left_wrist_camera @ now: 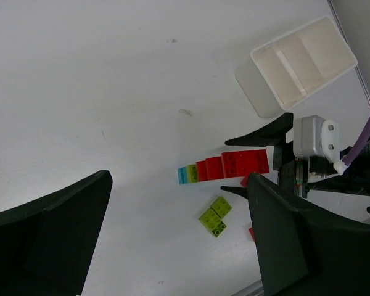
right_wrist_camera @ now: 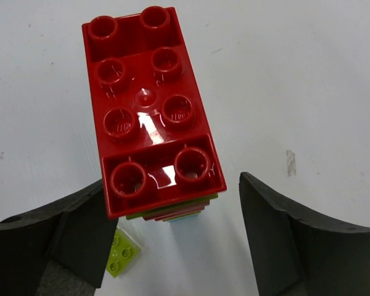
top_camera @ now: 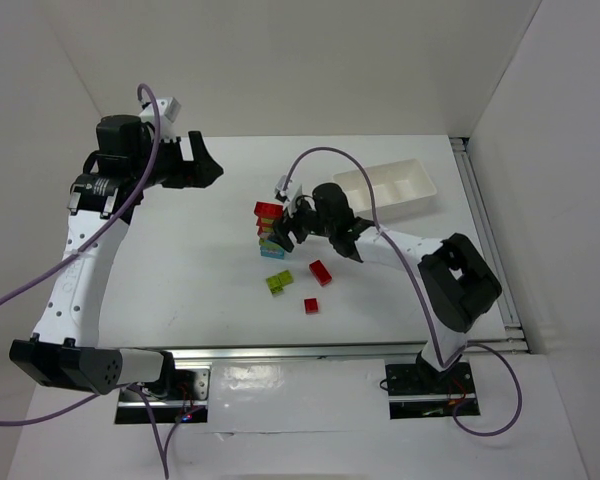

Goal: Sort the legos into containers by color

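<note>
- Black fingers point(right_wrist_camera: 37, 246) of the right tool point(right_wrist_camera: 172, 191) fill the foreground, standing apart on either side of a long glossy red studded plastic brick point(right_wrist_camera: 151, 111). One finger sits at the brick's near corner and the other leaves a clear gap of worktop, so nothing is clamped.
- That red brick caps an upright stack of red, lime green and cyan-blue plastic bricks point(top_camera: 270, 228) near the middle of the white worktop point(top_camera: 180, 260).
- Its long axis runs straight away from the wrist, between the fingers. By the look of it, closing would press on the brick's two long sides, across its narrow width.
- Behind and to the right of the stack lies the shallow white three-compartment plastic tray point(top_camera: 380, 166), near the right arm; no brick shows in it.
- Loose bricks lie nearer the arm bases: a small group of lime green bricks point(top_camera: 278, 282) and two small red bricks point(top_camera: 321, 272).
- Over the far-left of the worktop hangs the left tool point(top_camera: 202, 160), fingers wide apart and holding nothing. It is well apart from the stack, so the right arm is plainly the nearer.
</note>
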You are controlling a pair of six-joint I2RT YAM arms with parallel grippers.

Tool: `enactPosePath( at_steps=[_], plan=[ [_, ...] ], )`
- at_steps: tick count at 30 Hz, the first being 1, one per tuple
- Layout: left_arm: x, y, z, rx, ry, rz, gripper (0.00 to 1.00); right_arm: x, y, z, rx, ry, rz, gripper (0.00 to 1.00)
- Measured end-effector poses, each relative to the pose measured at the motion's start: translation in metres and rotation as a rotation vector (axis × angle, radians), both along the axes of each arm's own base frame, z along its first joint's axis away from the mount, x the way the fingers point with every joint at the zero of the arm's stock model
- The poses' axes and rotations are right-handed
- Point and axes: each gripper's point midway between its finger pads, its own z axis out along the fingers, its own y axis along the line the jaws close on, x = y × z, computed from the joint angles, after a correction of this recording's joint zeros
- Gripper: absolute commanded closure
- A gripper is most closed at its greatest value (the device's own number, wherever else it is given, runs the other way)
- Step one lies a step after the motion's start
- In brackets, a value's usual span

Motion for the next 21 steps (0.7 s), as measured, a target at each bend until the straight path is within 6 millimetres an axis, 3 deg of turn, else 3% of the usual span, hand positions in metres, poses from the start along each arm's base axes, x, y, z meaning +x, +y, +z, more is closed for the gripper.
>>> enactPosePath(
  at_steps=[9, 15, 21],
  plan=[
    [0.0, 0.0, -0.002, 0.014, -0.001, -0.01, 0.0, 0.001, 0.008, -0.008, 0.022, 0.045, 0.009, 0.41],
    [0.0, 0.0, -0.002, 0.014, -0.002, -0.011, 0.0, 0.001, 0.013, -0.005, 0.057, 0.056, 0.01, 0.67],
    [0.0, 0.0, -0.003, 0.014, -0.001, -0.011, 0.0, -0.001, 0.014, -0.002, 0.084, 0.096, -0.003, 0.76]
  ],
)
